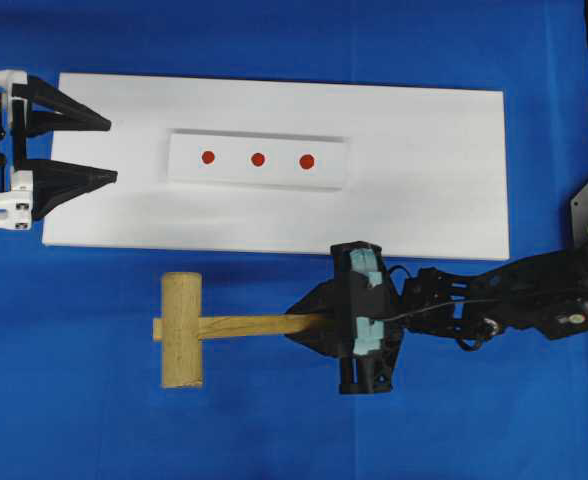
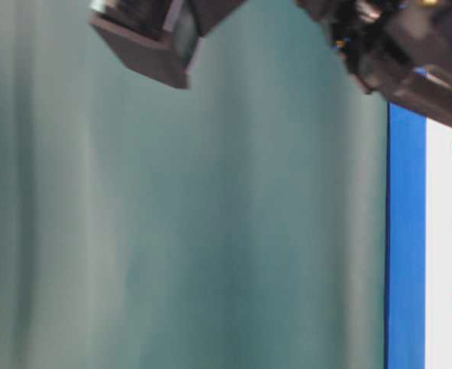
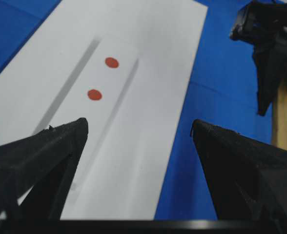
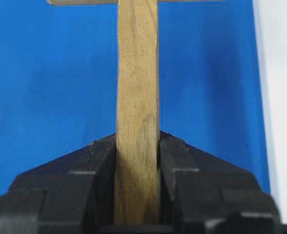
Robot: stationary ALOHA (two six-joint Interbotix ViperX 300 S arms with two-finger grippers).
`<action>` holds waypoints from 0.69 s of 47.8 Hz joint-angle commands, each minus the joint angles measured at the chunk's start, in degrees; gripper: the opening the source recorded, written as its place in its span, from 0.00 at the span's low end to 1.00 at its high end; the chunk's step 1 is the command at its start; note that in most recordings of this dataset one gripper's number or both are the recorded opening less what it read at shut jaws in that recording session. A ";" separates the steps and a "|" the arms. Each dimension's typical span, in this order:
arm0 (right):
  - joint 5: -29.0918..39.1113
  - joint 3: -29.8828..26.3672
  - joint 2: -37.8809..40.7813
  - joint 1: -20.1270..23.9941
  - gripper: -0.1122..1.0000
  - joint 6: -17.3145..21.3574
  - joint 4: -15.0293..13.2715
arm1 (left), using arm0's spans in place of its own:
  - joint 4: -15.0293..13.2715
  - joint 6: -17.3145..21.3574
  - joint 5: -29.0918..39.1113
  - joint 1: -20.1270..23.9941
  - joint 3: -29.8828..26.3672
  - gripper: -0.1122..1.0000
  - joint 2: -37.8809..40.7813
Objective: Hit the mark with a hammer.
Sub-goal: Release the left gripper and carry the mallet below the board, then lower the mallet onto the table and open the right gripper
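Right pincer: closed on the handle end of the hammer.
Hammer axis: handle runs leftward from the pincer; head farthest from it, over the blue table.
Marks: three red dots on a raised white strip, beyond the hammer on the white board.
Left pincer: open wide, empty, at the board's left end.
Writing: none legible.

The work surface is covered by a saturated blue cloth, faintly creased and evenly lit from above. A flat white board is laid across its far half. At table level, a blurred teal-green backdrop is seen filling the left side.
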 commanded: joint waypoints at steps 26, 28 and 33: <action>-0.26 -3.96 8.61 0.09 0.16 2.29 0.00 | -0.09 0.26 -0.44 0.62 -0.53 0.86 0.09; -0.09 -3.96 8.70 0.09 0.16 2.29 0.00 | -0.09 0.26 -0.44 0.62 -0.53 0.86 0.09; 0.97 -3.96 8.88 0.26 0.16 2.29 0.00 | -0.09 0.26 -0.44 0.88 -0.53 0.86 0.09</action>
